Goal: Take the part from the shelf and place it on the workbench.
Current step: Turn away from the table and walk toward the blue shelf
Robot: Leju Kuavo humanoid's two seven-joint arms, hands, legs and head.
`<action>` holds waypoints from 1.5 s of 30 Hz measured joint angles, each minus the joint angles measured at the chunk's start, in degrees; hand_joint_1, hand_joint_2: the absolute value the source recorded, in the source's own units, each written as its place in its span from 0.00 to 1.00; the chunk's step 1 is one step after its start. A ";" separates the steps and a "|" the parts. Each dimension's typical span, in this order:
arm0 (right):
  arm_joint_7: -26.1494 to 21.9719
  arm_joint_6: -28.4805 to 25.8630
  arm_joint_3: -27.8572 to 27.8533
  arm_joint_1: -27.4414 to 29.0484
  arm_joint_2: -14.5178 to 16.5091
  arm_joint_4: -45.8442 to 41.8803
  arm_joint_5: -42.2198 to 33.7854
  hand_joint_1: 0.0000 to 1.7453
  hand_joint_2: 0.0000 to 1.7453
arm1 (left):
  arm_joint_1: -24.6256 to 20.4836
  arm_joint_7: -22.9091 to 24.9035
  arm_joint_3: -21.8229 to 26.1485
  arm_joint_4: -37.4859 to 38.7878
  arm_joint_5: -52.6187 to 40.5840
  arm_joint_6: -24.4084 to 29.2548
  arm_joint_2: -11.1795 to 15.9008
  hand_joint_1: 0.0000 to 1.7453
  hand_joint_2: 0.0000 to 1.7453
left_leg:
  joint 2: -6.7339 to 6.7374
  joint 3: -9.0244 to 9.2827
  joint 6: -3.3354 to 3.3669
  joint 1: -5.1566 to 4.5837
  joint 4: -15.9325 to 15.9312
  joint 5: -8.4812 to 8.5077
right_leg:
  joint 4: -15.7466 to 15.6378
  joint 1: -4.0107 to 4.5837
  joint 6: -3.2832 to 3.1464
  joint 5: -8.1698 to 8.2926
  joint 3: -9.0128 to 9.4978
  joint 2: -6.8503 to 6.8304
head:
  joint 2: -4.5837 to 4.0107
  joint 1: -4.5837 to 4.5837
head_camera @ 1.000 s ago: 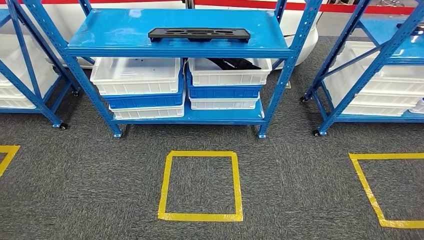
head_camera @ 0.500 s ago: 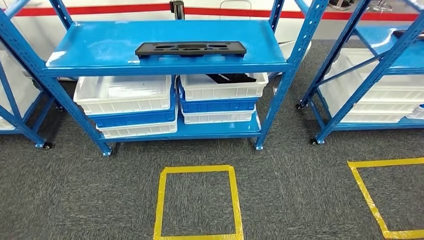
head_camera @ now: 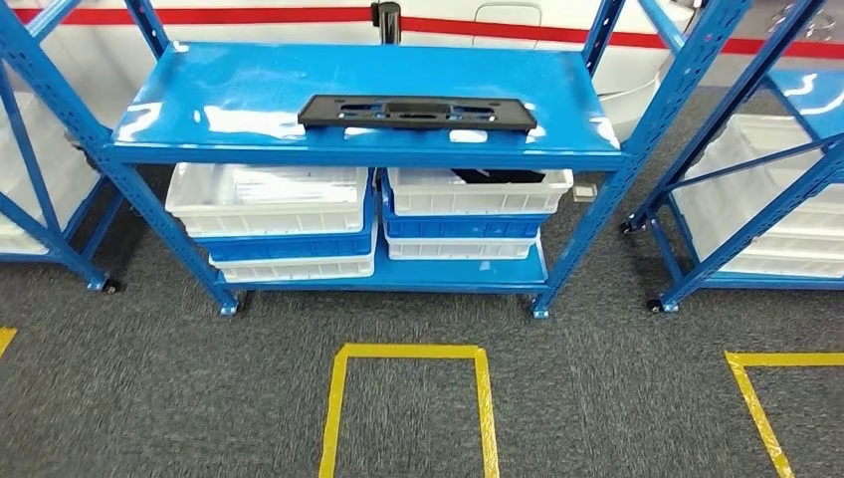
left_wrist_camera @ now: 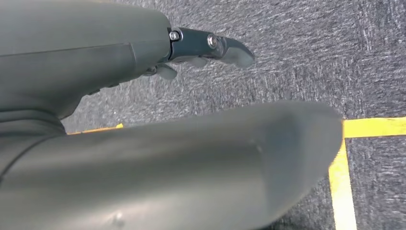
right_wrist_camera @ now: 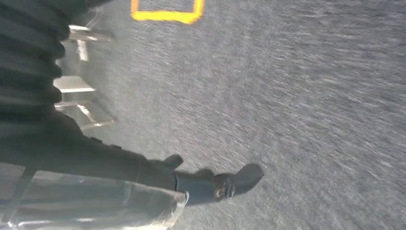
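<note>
Left wrist view gives us our left hand (left_wrist_camera: 206,48) hanging over grey carpet (left_wrist_camera: 306,52), fingers apart and nothing in them, with a strip of yellow tape (left_wrist_camera: 341,187) on the floor just beyond it; our right hand (right_wrist_camera: 210,184) hangs the same way, fingers loosely spread and empty above the carpet. The part (head_camera: 416,113) we are after is well ahead of and above both hands, lying flat near the front edge of the top board of the blue shelf (head_camera: 249,90). We judge it to be a long, thin, stiff piece of black moulded plastic with cut-outs, light for its length and not fragile, though its smooth faces and the glossy painted board under it could let it slide when pushed. Taking it with both hands near its two ends, or by the front long edge, looks safest to us, since a one-handed hold at the middle might let it tip. Beneath that board sit white bins (head_camera: 269,199) stacked with blue ones, one holding something dark we cannot make out. More blue shelving stands to either side, and behind it all runs a white wall with a red stripe (head_camera: 259,15). We see no workbench here.
</note>
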 joint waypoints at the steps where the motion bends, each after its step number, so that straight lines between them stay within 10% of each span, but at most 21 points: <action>1: 0.03 -0.15 -0.01 0.04 0.01 0.01 -0.02 0.00 0.50 | -0.03 0.00 0.02 0.00 0.01 -0.01 0.02 0.00 0.00 | 0.05 0.44 0.06 -0.10 -0.16 -0.41 | -0.17 0.14 -0.83 0.08 0.34 0.12 | 0.00 0.03; 3: 0.00 -0.35 -0.02 -0.10 0.02 0.01 -0.09 0.00 0.00 | -0.06 0.01 0.07 0.00 0.01 0.00 0.04 0.00 0.00 | 0.35 1.08 -0.04 0.03 -0.86 -0.57 | -0.41 0.14 -1.66 -0.23 0.80 0.34 | 0.01 -0.07; 32: -4.87 6.11 -1.78 -0.47 -0.39 -0.01 -1.05 0.00 0.00 | -0.74 0.19 0.26 -0.02 -1.01 -0.67 0.11 0.00 0.00 | 0.95 4.05 0.10 0.75 -4.01 0.22 | -1.93 0.56 -2.16 -0.17 2.50 0.70 | 0.01 -0.05; 36: -4.91 6.39 -1.73 -0.45 -0.56 -0.01 -0.58 0.00 0.00 | -0.74 0.09 0.52 -0.02 -1.01 -0.71 -0.06 0.00 0.00 | 1.20 5.89 0.51 1.86 -6.64 1.68 | 6.65 -0.15 -1.13 -3.23 -1.72 0.55 | 0.01 0.15; 39: -4.91 6.66 -1.70 -0.31 -0.64 -0.01 -0.46 0.00 0.00 | -0.60 0.06 0.81 -0.02 -1.02 -0.82 -0.09 0.00 0.00 | 1.17 6.46 -0.47 2.85 -6.62 1.07 | 12.78 -2.07 1.00 -3.87 -5.18 0.40 | 0.01 0.13; 42: -4.91 7.11 -1.67 -0.34 -0.55 0.05 -0.44 0.00 0.00 | -0.57 0.07 0.85 -0.04 -1.13 -0.96 0.00 0.00 0.00 | 1.01 7.84 -2.92 4.16 -6.40 -0.55 | 3.63 -3.76 4.44 -0.06 -0.50 -0.13 | 0.01 0.45; 45: -4.91 7.55 -1.63 -0.66 -0.29 0.14 -0.27 0.00 0.00 | -0.85 0.09 0.89 -0.15 -1.43 -0.97 0.27 0.00 0.00 | 1.14 7.88 -4.92 4.18 -5.85 -1.98 | 0.32 -3.76 3.16 -1.37 1.66 0.22 | 0.01 0.99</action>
